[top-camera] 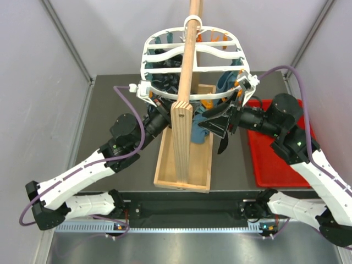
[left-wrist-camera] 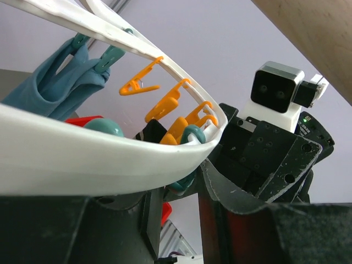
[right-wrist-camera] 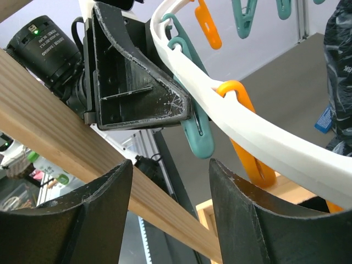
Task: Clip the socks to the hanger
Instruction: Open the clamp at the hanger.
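1. Left gripper [left-wrist-camera: 177,192]: under the near-left rim of the hanger. The jaws are drawn narrow onto a teal plastic clothespin [right-wrist-camera: 195,129] that hangs from that rim.
2. Large white plastic oval hanger with wavy cross bars [top-camera: 144,58]: hooked at its top over the upright wooden pole [top-camera: 187,66], above the long wooden tray base [top-camera: 165,165]. Orange and teal pins line its rim.
3. Socks: dark fabric [top-camera: 164,59] is bunched under the hanger's left bars. I cannot tell whether any of it is a black sock.
4. Blue-teal cloth [top-camera: 201,124]: hangs below the near rim, just right of the pole.
5. Right gripper [right-wrist-camera: 170,165]: beneath the near rim, close to the left gripper. The jaws stand apart with nothing between them, just below the teal clothespin and an orange clothespin [right-wrist-camera: 247,137].
6. Flat red plastic tray [top-camera: 275,159]: on the table at the far right.
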Tool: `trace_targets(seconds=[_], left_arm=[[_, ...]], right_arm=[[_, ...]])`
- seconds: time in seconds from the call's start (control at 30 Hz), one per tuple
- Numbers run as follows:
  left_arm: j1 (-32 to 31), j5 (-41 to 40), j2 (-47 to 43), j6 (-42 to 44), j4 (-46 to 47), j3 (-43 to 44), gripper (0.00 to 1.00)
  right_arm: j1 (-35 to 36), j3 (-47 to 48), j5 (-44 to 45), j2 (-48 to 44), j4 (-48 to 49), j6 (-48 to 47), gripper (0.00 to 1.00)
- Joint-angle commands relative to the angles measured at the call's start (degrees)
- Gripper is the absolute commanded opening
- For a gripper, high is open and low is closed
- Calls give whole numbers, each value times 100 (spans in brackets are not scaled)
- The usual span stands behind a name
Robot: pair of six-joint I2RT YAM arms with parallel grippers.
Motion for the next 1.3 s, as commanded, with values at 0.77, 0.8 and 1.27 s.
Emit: trace_targets(seconds=[0.77, 0.8, 1.27], left_arm=[[-14, 293, -121, -217, 276, 64, 0], [-14, 294, -120, -226, 276, 55, 0], [-14, 443, -41, -419, 382, 64, 0]], right_arm=[[-44, 117, 610, -71, 113, -348, 55], [-44, 117, 565, -53, 183, -330, 55], [-44, 91, 47, 316, 1045, 101, 38]])
